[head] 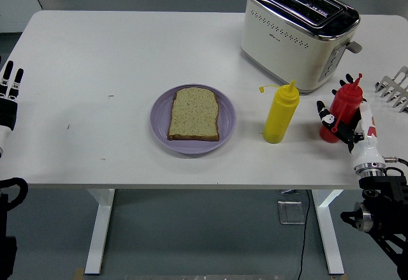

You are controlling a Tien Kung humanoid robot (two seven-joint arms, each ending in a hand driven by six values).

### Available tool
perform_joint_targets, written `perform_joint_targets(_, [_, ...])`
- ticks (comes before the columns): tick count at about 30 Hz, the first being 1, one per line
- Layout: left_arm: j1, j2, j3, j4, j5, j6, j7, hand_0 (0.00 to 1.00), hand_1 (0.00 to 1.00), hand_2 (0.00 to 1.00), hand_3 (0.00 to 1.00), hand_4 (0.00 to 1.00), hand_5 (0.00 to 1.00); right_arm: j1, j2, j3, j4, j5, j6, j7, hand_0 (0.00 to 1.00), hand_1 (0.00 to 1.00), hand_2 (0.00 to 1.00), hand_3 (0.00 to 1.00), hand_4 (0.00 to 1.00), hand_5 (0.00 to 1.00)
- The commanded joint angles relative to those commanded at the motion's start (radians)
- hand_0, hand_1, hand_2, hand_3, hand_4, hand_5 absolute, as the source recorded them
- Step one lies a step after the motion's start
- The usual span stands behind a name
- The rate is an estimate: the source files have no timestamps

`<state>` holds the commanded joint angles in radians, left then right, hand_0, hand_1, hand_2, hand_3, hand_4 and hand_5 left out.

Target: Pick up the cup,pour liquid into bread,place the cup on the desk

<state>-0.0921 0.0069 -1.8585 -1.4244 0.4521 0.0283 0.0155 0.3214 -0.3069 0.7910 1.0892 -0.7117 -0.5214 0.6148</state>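
A red squeeze bottle (343, 109) stands upright on the white table (115, 50) near its right front edge. My right hand (338, 122) is right against it, with fingers (321, 108) extended on either side and not wrapped tight. A slice of bread (194, 113) lies on a purple plate (162, 124) at the table's middle. A yellow squeeze bottle (281, 113) stands between the plate and the red bottle. My left hand (9, 94) rests at the left edge, fingers straight and holding nothing.
A cream and chrome toaster (298, 32) sits at the back right, just behind the two bottles. A metal rack (394, 88) pokes in at the right edge. A cable runs behind the toaster.
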Motion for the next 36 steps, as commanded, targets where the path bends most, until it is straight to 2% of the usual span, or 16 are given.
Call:
perform_joint_targets(22, [-0.002, 0.001, 0.0, 0.0, 0.0, 0.001, 0.0, 0.793, 0.75, 0.755, 0.714, 0.519, 0.998, -0.098, -0.043, 0.096, 0.104, -0.068, 0.03, -0.022, 0.972, 0.905, 0.992, 0.998, 0.801, 0.17])
perform_joint_targets(29, [-0.003, 0.002, -0.002, -0.001, 0.0, 0.001, 0.0, 0.792, 0.748, 0.752, 0.711, 0.519, 0.998, -0.16, -0.073, 0.123, 0.158, -0.087, 0.038, -0.024, 0.972, 0.905, 0.992, 0.998, 0.826, 0.181])
perform_joint_targets(36, [-0.004, 0.002, -0.001, 0.0, 0.0, 0.001, 0.0, 0.791, 0.748, 0.751, 0.709, 0.52, 0.998, -0.19, -0.094, 0.13, 0.169, -0.099, 0.044, -0.025, 0.966, 0.906, 0.989, 0.998, 0.831, 0.18])
